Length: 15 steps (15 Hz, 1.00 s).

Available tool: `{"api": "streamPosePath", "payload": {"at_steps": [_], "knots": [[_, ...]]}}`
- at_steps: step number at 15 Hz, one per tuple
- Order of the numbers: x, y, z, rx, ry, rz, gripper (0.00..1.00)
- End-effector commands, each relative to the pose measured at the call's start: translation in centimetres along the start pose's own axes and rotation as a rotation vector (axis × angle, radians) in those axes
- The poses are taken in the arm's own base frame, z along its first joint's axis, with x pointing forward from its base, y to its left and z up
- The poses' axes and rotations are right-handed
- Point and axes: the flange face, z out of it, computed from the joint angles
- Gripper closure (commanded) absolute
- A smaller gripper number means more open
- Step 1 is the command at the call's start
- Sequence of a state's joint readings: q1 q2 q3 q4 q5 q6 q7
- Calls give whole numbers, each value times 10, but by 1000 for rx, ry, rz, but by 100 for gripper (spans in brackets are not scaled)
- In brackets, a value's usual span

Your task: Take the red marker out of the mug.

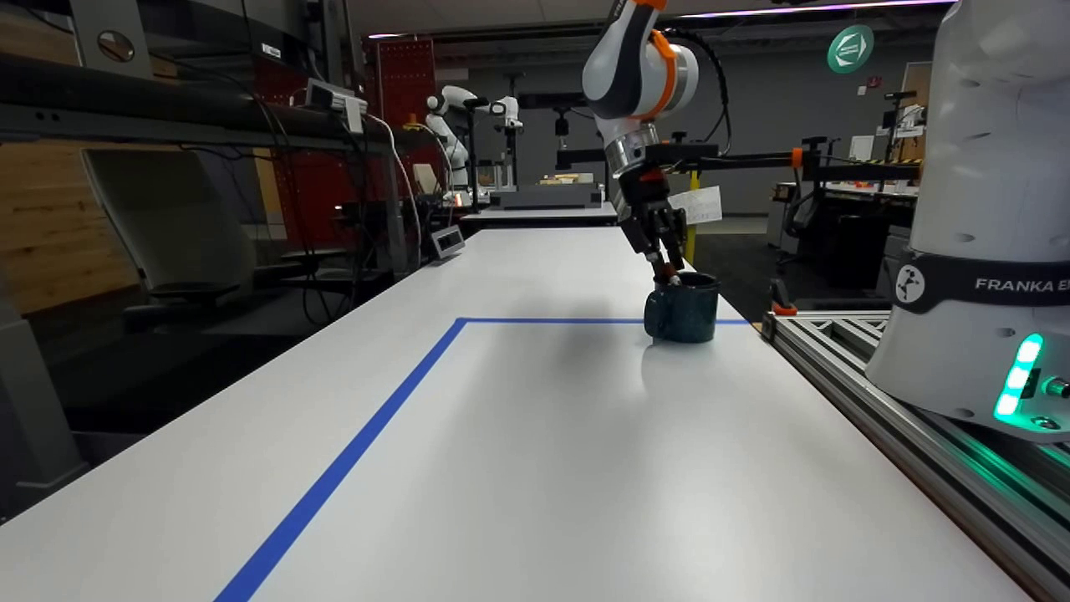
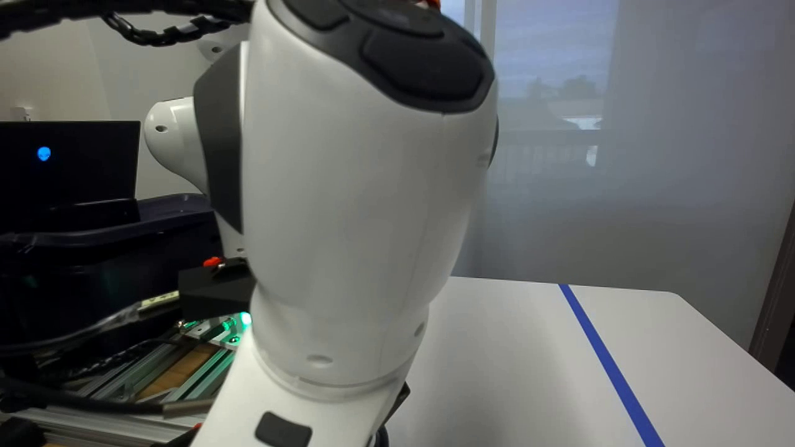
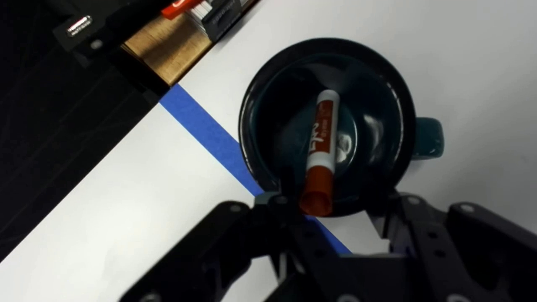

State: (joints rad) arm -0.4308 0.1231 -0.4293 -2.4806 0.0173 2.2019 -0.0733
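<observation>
- This place is most probably a robotics laboratory.
- A robot arm, having the name FRANKA on its base, is mounted on aluminium rails beside a long white worktop.
- On the worktop there are straight lines of blue tape.
- Farther away one can see a second robot arm, a red perforated panel and an office chair.

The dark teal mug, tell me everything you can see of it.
The squat, round, dark teal mug looks glossy, like enamel, with a darker rim and one handle. It stands upright on the flat white table, near the strip of blue tape. A slim, capped, reddish-brown and white marker slants inside it. Whether the black gripper touches its rim is unclear.
</observation>
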Motion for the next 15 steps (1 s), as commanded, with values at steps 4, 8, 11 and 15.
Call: {"api": "streamPosePath", "payload": {"at_steps": [4,8,11,15], "knots": [[4,-1,1,35,-1,-3,93],[1,-3,-1,33,-5,-14,95],[-11,-9,-18,44,-14,-69,95],[-17,-10,-47,31,-27,-101,95]]}}
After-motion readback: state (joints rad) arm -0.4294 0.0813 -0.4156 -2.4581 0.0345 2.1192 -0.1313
